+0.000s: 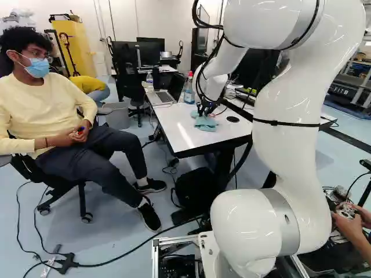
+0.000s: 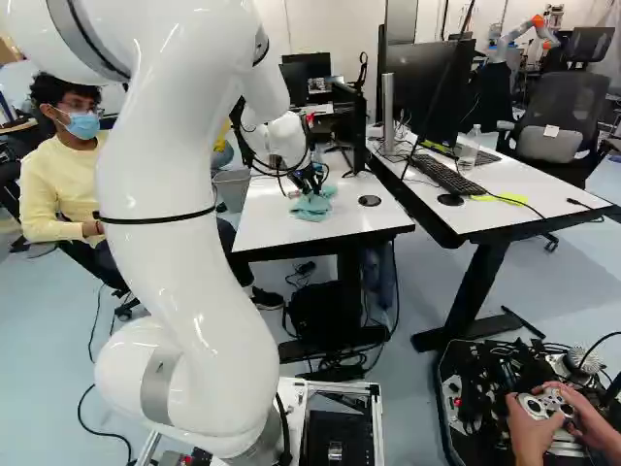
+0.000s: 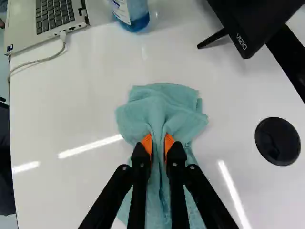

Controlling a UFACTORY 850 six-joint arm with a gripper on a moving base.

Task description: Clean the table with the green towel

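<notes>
In the left base view the gripper (image 1: 204, 109) is low over the white table (image 1: 179, 134), at the green towel (image 1: 206, 123). The wrist view shows the gripper (image 3: 158, 148) shut on the towel (image 3: 164, 102), a fold of the cloth pinched between its orange pads. The bunched towel lies on the tabletop, spreading ahead of the fingers and back beneath them. In the right base view the towel (image 2: 312, 206) is left of the round black table insert.
Ahead of the gripper stand a blue bottle (image 3: 133, 14), a laptop (image 3: 47, 21) with its cable and a monitor (image 3: 252, 19). The round black insert (image 3: 277, 141) lies beside the towel. A second desk (image 2: 505, 199) adjoins; another robot (image 2: 524, 34) stands far back.
</notes>
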